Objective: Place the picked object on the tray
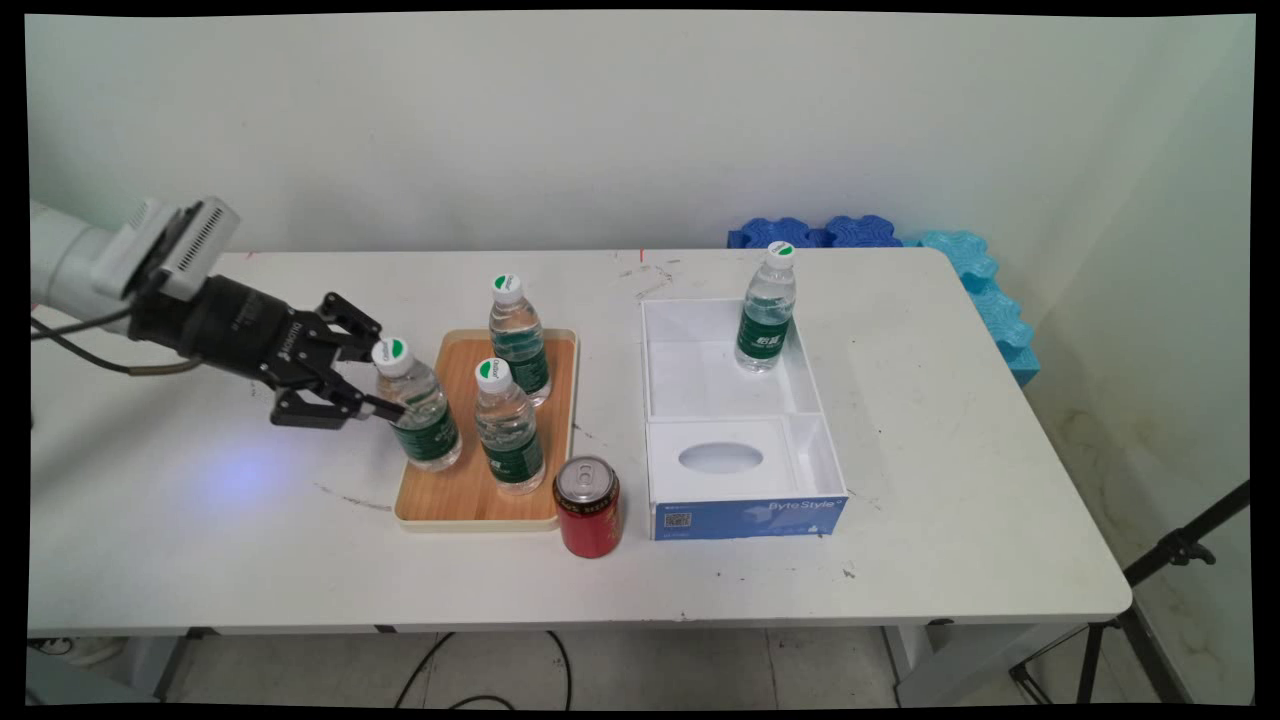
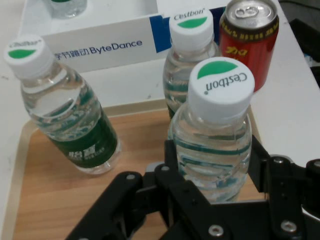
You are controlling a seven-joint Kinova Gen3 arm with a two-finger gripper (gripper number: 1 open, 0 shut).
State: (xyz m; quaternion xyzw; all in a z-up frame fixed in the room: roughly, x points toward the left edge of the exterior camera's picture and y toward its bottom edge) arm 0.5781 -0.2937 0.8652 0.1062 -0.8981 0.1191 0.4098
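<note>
Gripper (image 1: 385,385) closed around the nearest bottle (image 1: 420,412), upright on the tray (image 1: 470,500). Two more bottles just beyond; can (image 1: 588,505) farther off.

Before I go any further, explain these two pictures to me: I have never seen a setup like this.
This is a white robot arm with a black two-fingered hand, working at a white table. The wide picture comes from a fixed camera above the table's near side. The close picture comes from a camera on the hand itself, looking along its fingers.

On the table lies a wooden tray with three water bottles standing on it. Beside the tray stands a red drink can, and next to that a white box with a blue front, holding a fourth bottle in its far compartment.

The hand's fingers sit on either side of the nearest tray bottle, closed against it. The bottle stands upright on the tray.
</note>
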